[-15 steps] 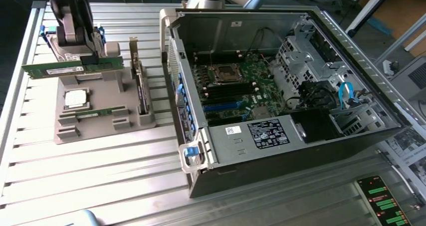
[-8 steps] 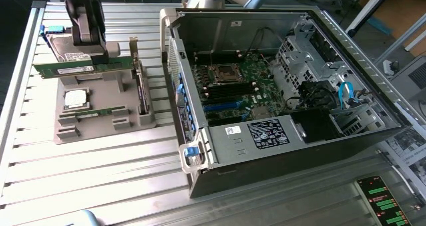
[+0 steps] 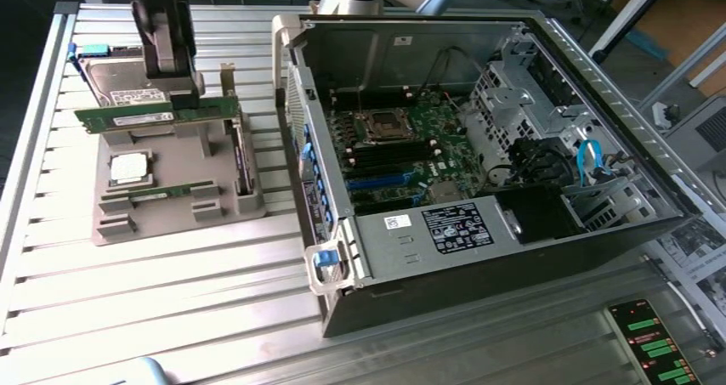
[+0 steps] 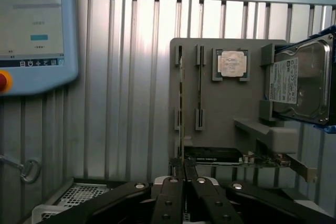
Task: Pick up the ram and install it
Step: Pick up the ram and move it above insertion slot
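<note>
Gripper [image 4: 182, 166] jaws, nearest the lens, are clamped on the ram [image 3: 159, 113], and beside the open computer case [image 3: 477, 296] sits the grey tray [image 4: 231, 108], below that raised green stick, alongside a hard drive [image 4: 302, 82] and a smaller processor [image 4: 231, 63].

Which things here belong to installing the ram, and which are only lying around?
For the job: the ram, gripped by the tool; open computer case; motherboard inside it.
Just lying about: second ram stick, processor, hard drive, expansion card, grey tray, control tablet.
</note>
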Robot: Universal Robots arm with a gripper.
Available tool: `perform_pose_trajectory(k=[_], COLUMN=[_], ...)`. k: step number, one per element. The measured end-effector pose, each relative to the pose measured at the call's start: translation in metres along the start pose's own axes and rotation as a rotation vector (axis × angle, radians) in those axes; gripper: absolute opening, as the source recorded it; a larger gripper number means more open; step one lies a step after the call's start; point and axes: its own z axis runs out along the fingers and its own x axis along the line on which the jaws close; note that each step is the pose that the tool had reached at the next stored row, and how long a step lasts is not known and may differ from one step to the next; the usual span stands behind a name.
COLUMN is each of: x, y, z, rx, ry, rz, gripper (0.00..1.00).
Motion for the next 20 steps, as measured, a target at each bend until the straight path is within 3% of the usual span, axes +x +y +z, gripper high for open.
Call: perform_pose_trajectory(k=[20], x=[0.004], y=[-0.0381], z=[0.0], rx=[-0.0026], ry=[-0.0002], rz=[0.0], gripper=[0.12])
